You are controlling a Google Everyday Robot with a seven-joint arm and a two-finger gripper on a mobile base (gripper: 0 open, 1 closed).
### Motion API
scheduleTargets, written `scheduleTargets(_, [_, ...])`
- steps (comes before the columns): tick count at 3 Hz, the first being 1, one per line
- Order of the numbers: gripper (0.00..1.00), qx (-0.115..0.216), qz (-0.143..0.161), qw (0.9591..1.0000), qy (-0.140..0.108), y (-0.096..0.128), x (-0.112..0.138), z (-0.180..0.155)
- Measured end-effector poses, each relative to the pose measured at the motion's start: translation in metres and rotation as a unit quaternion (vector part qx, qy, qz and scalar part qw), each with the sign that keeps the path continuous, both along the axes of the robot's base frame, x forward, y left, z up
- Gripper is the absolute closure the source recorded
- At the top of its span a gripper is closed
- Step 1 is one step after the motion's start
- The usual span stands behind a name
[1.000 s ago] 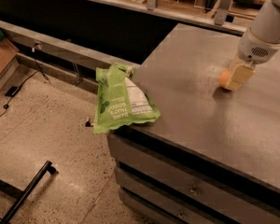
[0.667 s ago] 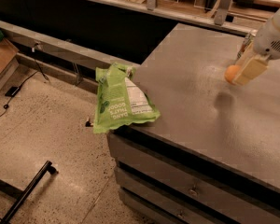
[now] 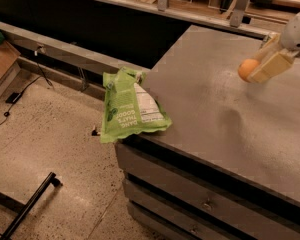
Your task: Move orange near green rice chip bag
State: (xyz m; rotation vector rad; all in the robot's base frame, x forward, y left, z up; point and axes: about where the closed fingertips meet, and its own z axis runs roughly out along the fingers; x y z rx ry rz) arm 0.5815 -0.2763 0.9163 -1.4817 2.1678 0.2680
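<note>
1. The crinkled lime-green rice chip bag point(image 3: 132, 106) lies flat on the near left corner of the grey matte table top point(image 3: 215, 114), with its lower left part hanging past the edge.
2. The white lettering on the bag runs sideways and appears to read "DANG THAT'S GOOD". Beside it is a white nutrition panel whose print is too small to read.
3. No other writing can be read.
4. The pale arm enters from the upper right corner and slants down and to the left. The two-finger gripper point(image 3: 257, 64) at its end is over the far right part of the table.
5. The cream fingers point(image 3: 271, 65) are closed on the small round orange fruit point(image 3: 246, 70), one on each side of it.
6. The fruit is held clear of the surface, with a soft shadow on the table below it.
7. The fruit is well apart from the bag, to the right of it and farther back.
8. Grey drawer fronts point(image 3: 190, 204) sit under the table top. The speckled floor point(image 3: 55, 149) is to the left, with a brown cardboard box point(image 3: 2, 59) at the left edge.
</note>
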Motion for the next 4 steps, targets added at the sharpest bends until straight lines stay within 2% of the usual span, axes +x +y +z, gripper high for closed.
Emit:
scheduleTargets(1, [1.0, 0.017, 0.043, 0.9989, -0.003, 0.037, -0.007, -0.003])
scheduleTargets(3, [1.0, 0.016, 0.133, 0.9908, 0.019, 0.114, -0.035, -0.032])
scheduleTargets(4, [0.78, 0.019, 0.171, 0.9844, 0.039, 0.146, -0.039, -0.051])
